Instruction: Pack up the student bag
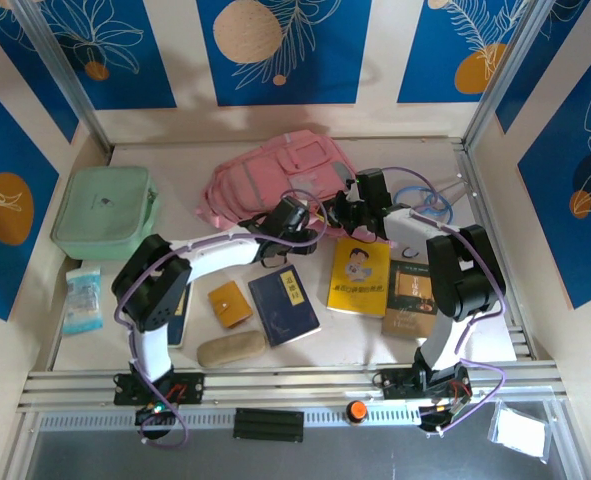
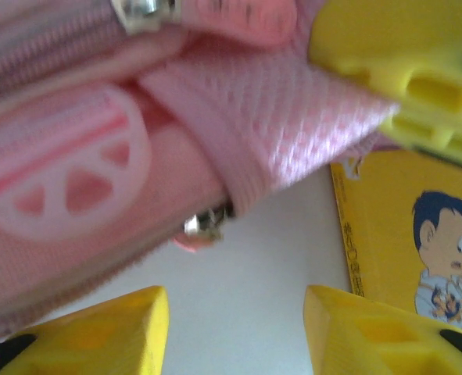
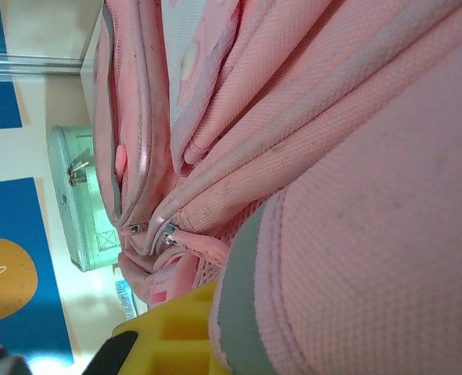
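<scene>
The student bag (image 1: 275, 172) is a big pink backpack lying at the back middle of the table. My right gripper (image 1: 347, 208) sits at the bag's near right edge, shut on a fold of its pink fabric (image 2: 293, 117). One of its yellow fingers (image 3: 172, 336) presses against the grey-trimmed cloth (image 3: 348, 203). My left gripper (image 1: 293, 213) hovers at the bag's near edge, just left of the right one. Its jaws (image 2: 237, 301) stand open over bare table, with nothing between them. A metal zip pull (image 2: 207, 225) hangs just beyond the fingertips.
A mint green zip case (image 1: 105, 210) lies at the back left. In front of the bag lie a yellow book (image 1: 360, 275), a blue book (image 1: 283, 305), a brown book (image 1: 412, 298), an orange wallet (image 1: 230, 303), a beige pouch (image 1: 231, 349) and a tissue packet (image 1: 81, 300).
</scene>
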Controlling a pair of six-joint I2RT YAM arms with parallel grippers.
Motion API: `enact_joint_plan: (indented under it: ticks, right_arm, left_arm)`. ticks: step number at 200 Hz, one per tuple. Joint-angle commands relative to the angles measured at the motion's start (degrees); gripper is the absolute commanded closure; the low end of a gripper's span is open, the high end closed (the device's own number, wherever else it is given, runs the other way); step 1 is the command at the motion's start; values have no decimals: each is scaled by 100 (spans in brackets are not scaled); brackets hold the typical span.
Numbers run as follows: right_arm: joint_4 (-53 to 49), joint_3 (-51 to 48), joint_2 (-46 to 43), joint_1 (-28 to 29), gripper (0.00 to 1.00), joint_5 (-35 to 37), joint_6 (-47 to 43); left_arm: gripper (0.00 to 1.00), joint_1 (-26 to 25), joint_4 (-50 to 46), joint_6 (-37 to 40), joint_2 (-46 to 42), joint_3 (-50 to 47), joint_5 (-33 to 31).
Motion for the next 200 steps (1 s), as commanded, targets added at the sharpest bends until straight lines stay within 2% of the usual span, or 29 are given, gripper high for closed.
enact_joint_plan:
  ticks: [1, 99, 167, 200]
  right_arm:
    - [299, 240, -240, 70, 100, -494, 81]
    - [112, 497, -166, 70, 100, -579, 52]
    - [78, 497, -128, 70, 100, -597, 43]
    - [67, 497, -90, 78, 100, -602, 52]
  left_arm:
    - [54, -48, -391, 313, 155, 440, -606]
    - [72, -45, -418, 346, 334, 754, -937]
    - [70, -77, -162, 192, 246, 639, -1035]
    - [73, -93, -10, 169, 134, 491, -1128]
